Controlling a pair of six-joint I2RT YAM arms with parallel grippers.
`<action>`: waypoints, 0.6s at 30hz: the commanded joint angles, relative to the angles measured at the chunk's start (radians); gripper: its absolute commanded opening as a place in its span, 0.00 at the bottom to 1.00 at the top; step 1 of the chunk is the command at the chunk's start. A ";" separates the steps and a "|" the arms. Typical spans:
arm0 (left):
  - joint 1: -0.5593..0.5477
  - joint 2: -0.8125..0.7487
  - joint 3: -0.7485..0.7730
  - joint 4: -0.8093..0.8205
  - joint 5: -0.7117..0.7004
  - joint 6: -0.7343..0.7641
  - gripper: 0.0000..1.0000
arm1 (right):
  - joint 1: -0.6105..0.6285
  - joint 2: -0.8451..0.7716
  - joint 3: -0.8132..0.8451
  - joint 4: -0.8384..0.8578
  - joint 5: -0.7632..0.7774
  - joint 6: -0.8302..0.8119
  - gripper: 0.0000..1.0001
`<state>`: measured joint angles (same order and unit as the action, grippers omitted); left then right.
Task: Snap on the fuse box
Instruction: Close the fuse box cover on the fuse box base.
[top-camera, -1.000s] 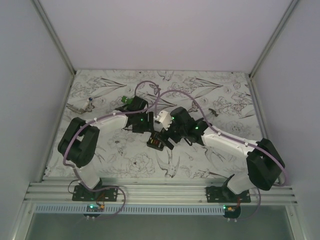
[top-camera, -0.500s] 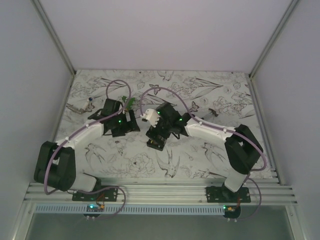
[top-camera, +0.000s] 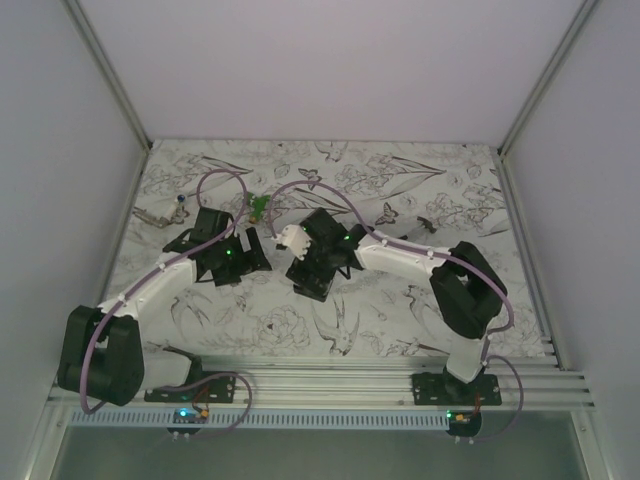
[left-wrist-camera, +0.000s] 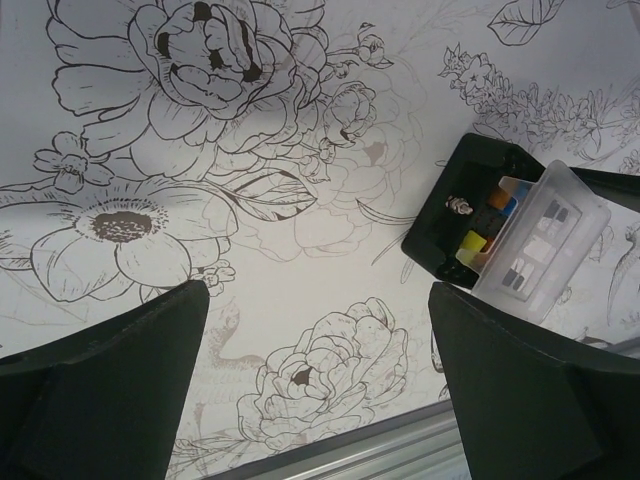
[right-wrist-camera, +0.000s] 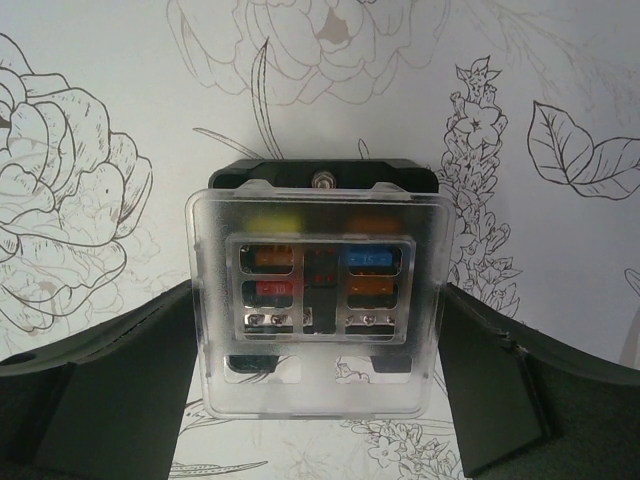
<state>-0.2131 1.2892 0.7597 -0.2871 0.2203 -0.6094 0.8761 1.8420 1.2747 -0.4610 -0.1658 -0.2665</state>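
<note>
White floral tabletop (top-camera: 400, 320), pale walls (top-camera: 330, 70)

The fuse box (right-wrist-camera: 320, 172) with its clear cover (right-wrist-camera: 320, 395) is closely flanked by the fingers of the right gripper (right-wrist-camera: 318, 300), so no room is offered at its two sides. Bare table (left-wrist-camera: 300, 230) is seen between the widely spread fingers of the left gripper (left-wrist-camera: 315, 300), the fuse box lying off to one side. Farther back, a green piece (top-camera: 258, 205) and a small metal item (top-camera: 150, 214) lie out of the way.
</note>
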 joint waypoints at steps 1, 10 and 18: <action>0.006 -0.007 -0.007 -0.020 0.032 -0.003 0.98 | 0.013 0.019 0.045 -0.014 0.013 -0.009 0.88; -0.001 0.002 -0.011 -0.013 0.036 -0.004 0.99 | 0.015 0.033 0.040 -0.012 0.036 -0.003 0.90; -0.011 0.016 -0.010 -0.007 0.036 -0.006 0.99 | 0.015 0.035 0.022 0.006 0.034 -0.004 0.93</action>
<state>-0.2165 1.2911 0.7593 -0.2859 0.2394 -0.6098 0.8814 1.8675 1.2873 -0.4614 -0.1398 -0.2661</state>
